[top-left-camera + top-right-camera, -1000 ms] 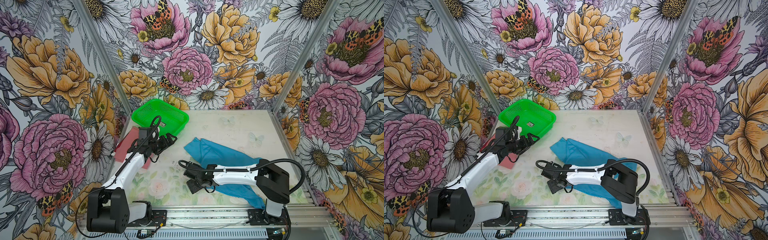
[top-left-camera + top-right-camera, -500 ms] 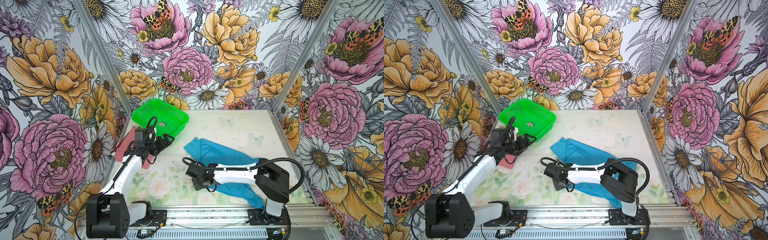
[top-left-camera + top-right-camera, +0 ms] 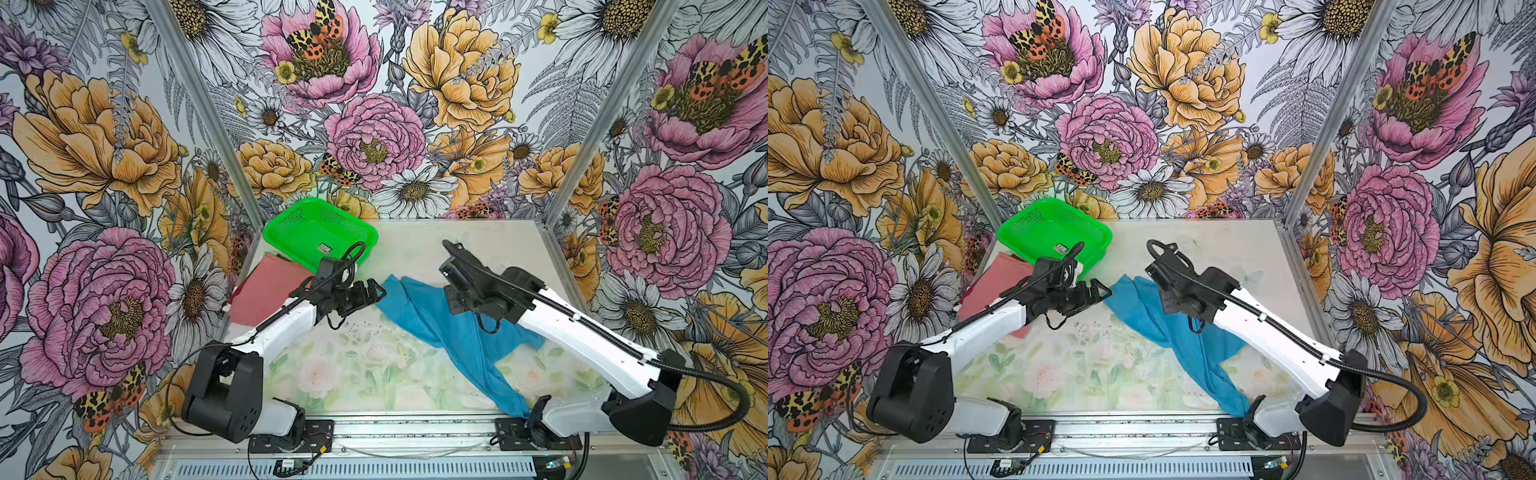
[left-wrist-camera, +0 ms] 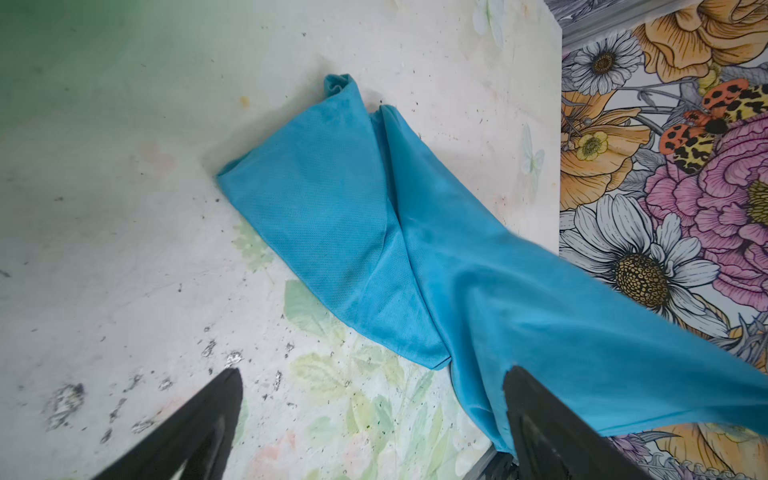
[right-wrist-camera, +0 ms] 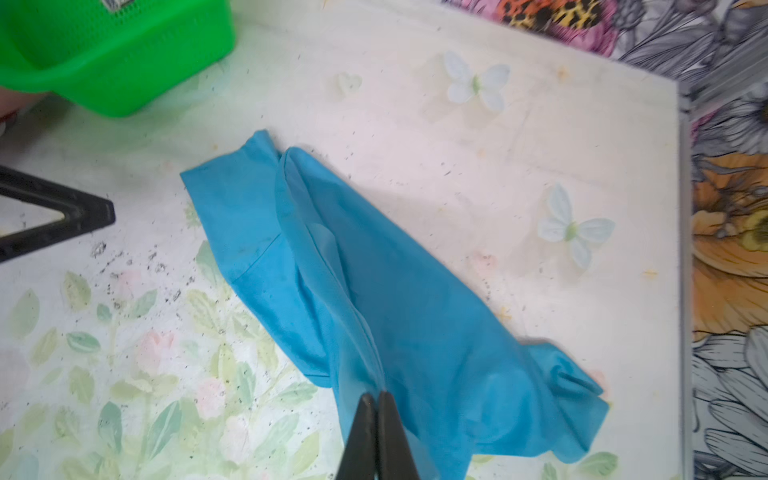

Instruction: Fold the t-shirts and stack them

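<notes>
Blue t-shirt (image 3: 415, 309) lies crumpled across the middle of the desk (image 3: 353, 374), running from near the green basket (image 3: 291, 218) down to the front edge, and my right jaws are pressed together on a raised ridge of it. My left jaws stand spread wide just beside its corner nearest the basket, while the red-pink t-shirt (image 3: 266, 286) lies flat at the desk's left edge against the basket, partly under my left arm (image 3: 286, 324)

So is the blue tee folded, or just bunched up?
Not folded: the blue t-shirt lies bunched in a twisted diagonal strip on the table, a ridge pinched up by the shut right gripper.
</notes>
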Robot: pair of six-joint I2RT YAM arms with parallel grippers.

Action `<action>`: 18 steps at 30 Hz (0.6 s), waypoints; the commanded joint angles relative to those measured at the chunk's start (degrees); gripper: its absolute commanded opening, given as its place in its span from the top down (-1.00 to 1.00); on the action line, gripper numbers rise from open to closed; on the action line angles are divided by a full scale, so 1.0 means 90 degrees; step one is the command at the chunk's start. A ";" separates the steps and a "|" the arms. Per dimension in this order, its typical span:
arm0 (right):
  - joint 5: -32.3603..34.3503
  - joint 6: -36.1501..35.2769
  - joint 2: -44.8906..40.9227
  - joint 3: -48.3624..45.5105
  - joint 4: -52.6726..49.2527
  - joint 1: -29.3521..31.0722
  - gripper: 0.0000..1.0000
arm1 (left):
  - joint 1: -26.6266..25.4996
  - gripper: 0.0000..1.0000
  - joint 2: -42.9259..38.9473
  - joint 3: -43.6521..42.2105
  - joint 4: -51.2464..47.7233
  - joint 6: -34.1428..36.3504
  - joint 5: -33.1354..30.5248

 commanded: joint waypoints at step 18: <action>0.0694 -0.0971 -0.0835 0.0126 -0.0866 -0.1121 1.00 | -0.0302 -0.40 0.1805 0.0600 0.0554 0.0140 -0.1592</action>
